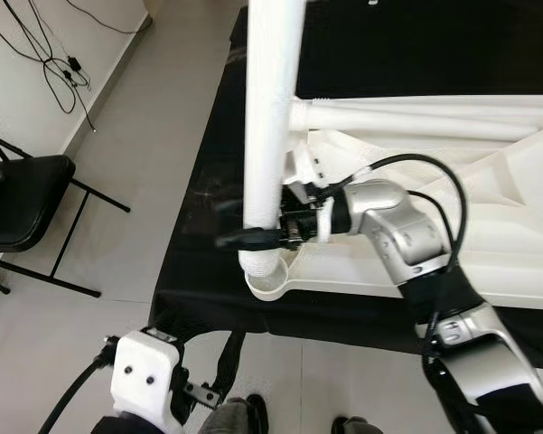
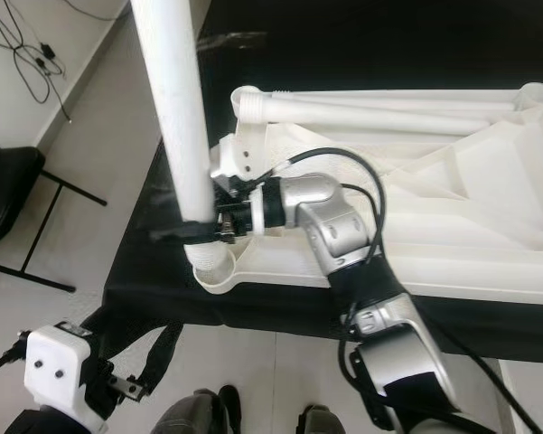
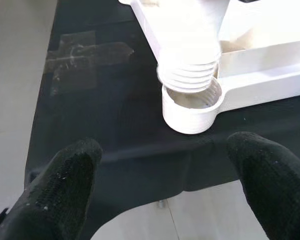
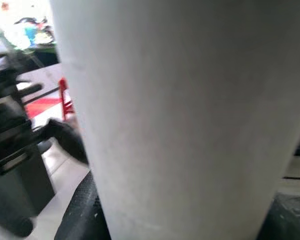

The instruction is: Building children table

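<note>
- Your right hand (image 1: 253,240) clenched the white table leg (image 1: 273,108), upright, threaded end just above the tabletop's corner socket (image 1: 269,282) on the black bench (image 1: 199,271).
- Your left hand (image 3: 159,185) hung released, low, near that socket.

A white plastic children's tabletop (image 1: 488,244) is laid upside down on a black cloth-covered table (image 1: 208,271), its ribbed underside turned upward and its near edge running along the near edge of the black table. At its near left corner a round white threaded socket (image 3: 192,107) is moulded, open upward, close to the near left corner of the black table. A long white plastic tube leg (image 1: 273,108) is held upright above this socket, its ribbed threaded end (image 3: 188,80) just above the socket's mouth. A second white tube leg (image 2: 388,110) is laid horizontally along the far edge of the tabletop.
</note>
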`<state>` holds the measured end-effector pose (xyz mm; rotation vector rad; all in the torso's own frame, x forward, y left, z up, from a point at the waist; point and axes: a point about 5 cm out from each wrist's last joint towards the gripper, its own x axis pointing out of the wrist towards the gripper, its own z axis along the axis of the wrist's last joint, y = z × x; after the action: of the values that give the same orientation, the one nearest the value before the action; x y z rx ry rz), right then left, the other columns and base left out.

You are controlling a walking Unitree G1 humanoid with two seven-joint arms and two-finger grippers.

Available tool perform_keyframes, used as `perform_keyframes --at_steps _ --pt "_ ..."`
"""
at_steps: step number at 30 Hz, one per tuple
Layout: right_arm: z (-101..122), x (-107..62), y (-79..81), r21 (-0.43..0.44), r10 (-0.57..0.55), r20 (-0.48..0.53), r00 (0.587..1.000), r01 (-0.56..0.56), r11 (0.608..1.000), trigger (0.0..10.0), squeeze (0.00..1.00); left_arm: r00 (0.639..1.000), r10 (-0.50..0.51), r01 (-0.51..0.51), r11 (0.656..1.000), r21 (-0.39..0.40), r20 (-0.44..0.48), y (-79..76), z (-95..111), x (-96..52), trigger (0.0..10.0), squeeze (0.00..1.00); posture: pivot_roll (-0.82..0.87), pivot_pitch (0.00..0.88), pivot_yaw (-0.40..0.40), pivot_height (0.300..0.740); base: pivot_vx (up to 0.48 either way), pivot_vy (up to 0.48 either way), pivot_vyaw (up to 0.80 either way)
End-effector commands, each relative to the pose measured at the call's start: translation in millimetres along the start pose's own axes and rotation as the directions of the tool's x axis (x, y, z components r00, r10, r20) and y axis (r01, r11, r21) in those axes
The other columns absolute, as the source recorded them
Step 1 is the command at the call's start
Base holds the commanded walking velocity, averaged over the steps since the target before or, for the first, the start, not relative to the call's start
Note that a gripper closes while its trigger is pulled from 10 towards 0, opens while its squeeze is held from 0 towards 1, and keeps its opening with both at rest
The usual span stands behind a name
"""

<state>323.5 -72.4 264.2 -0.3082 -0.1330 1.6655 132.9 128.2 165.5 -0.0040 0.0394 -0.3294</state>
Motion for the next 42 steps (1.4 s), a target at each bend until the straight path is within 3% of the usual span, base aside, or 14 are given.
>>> perform_keyframes --at_steps 1,9,17,27,37,42 --pt "2 5.5 7.0 -0.030 0.089 -0.018 0.996 -0.089 0.996 10.0 0.00 1.000 -0.021 0.021 1.000 0.009 -0.005 -0.9 0 -3.1 10.0 0.00 0.12 0.369 0.088 0.740 0.000 0.000 0.00" --pt "1 5.9 12.7 -0.065 0.227 -0.139 0.964 -0.237 0.969 10.0 0.00 1.000 -0.025 0.025 1.000 0.006 0.008 -2.4 0 -1.4 10.0 0.00 0.11 0.364 0.075 0.740 0.000 0.000 0.00" --pt "4 13.2 11.7 -0.099 0.271 -0.183 0.945 -0.292 0.951 10.0 0.00 1.000 -0.025 0.025 1.000 0.003 0.017 -2.9 0 0.7 10.0 0.00 0.10 0.354 0.062 0.740 0.000 0.000 0.00" --pt "6 34.1 0.6 -0.137 0.212 -0.160 0.964 -0.234 0.962 10.0 0.00 0.999 -0.026 0.026 1.000 -0.001 0.027 -4.1 -1 3.4 10.0 0.00 0.09 0.340 0.051 0.740 0.000 0.000 0.00" --pt "5 31.2 -3.2 -0.113 0.222 -0.152 0.963 -0.240 0.964 10.0 0.00 0.999 -0.029 0.029 1.000 -0.003 0.032 -5.2 -1 3.8 10.0 0.00 0.09 0.344 0.048 0.740 0.000 0.000 0.00" --pt "2 24.1 0.2 -0.070 0.294 -0.162 0.942 -0.308 0.949 10.0 0.00 0.999 -0.029 0.029 1.000 -0.002 0.033 -4.9 0 3.2 10.0 0.00 0.09 0.351 0.049 0.740 0.000 0.000 0.00"
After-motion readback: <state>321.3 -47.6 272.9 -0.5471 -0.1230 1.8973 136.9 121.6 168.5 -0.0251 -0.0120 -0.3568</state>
